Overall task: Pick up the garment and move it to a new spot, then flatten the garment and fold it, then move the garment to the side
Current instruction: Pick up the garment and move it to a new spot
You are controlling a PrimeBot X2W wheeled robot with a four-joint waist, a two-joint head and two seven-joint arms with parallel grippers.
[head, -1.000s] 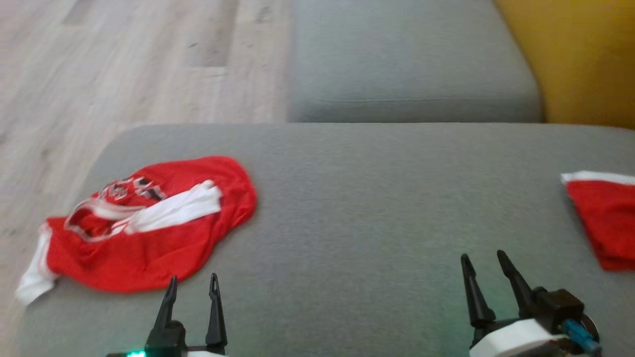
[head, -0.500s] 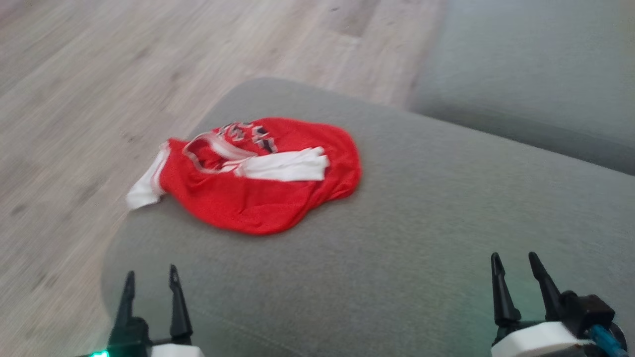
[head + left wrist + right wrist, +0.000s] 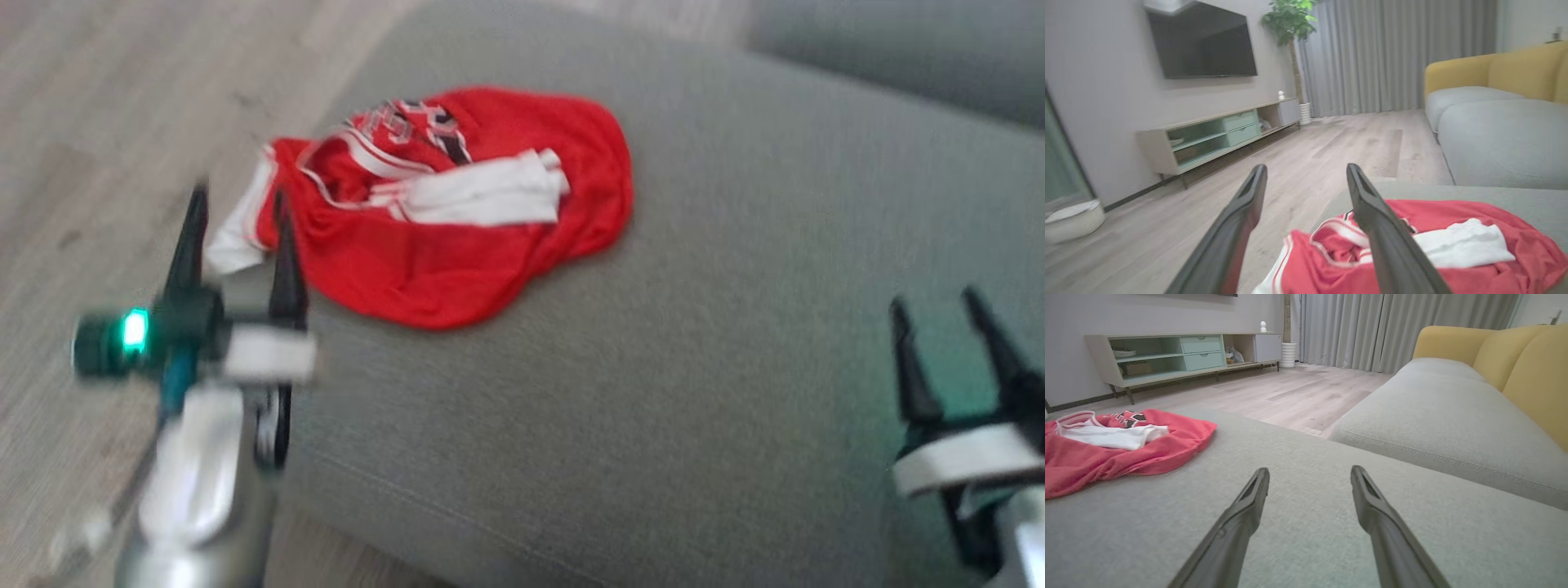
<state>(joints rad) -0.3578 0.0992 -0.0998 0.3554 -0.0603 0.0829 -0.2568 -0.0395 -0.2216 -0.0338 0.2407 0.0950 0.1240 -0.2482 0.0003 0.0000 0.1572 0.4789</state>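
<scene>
A crumpled red garment (image 3: pixel 457 204) with white trim and dark lettering lies near the left end of the grey sofa cushion (image 3: pixel 653 367). One white edge hangs over the cushion's side. My left gripper (image 3: pixel 237 196) is open, raised at the garment's left edge, its fingertips just short of the cloth. From the left wrist the garment (image 3: pixel 1453 249) lies below and right of the open fingers (image 3: pixel 1380 212). Over bare cushion at the lower right my right gripper (image 3: pixel 935 298) stands open and empty. The right wrist view has the garment (image 3: pixel 1106 449) far to the left.
Wooden floor (image 3: pixel 98 122) lies left of the cushion, beyond its rounded edge. A second grey cushion (image 3: pixel 1437 412) and yellow backrest (image 3: pixel 1527 367) sit further along. A TV cabinet (image 3: pixel 1220 134), a wall-mounted screen and a potted plant stand across the room.
The head camera has swung left and down, so the whole picture shifted. My left arm has risen and reached forward to the garment's left edge. The right gripper stayed at about the same height.
</scene>
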